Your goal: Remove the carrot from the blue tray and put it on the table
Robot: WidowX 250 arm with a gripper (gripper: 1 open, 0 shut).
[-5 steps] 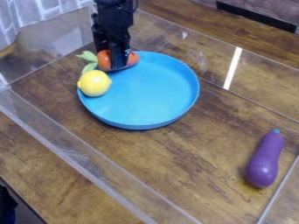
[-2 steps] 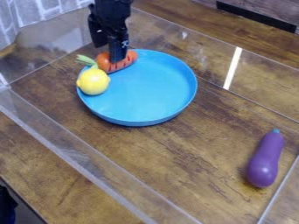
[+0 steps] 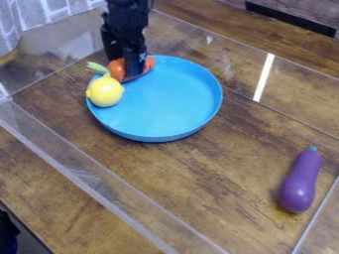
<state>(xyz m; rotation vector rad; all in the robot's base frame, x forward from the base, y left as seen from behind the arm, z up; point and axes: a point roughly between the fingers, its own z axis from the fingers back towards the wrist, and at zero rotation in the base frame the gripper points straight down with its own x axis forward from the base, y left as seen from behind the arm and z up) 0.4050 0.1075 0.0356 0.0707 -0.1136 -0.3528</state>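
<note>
Your end effector (image 3: pixel 127 65) hangs released, pointing down directly over the carrot (image 3: pixel 129 68) at the blue tray's (image 3: pixel 172 111) upper-left rim, its long axis running left-right, beside the lemon (image 3: pixel 106 92).

Dark backdrop (image 3: pixel 284 10); bright glare streak (image 3: pixel 265 74).

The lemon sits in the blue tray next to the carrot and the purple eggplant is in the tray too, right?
Not quite. The camera view shows the eggplant lying on the table, well outside the blue tray. The lemon and carrot are in the tray.
</note>
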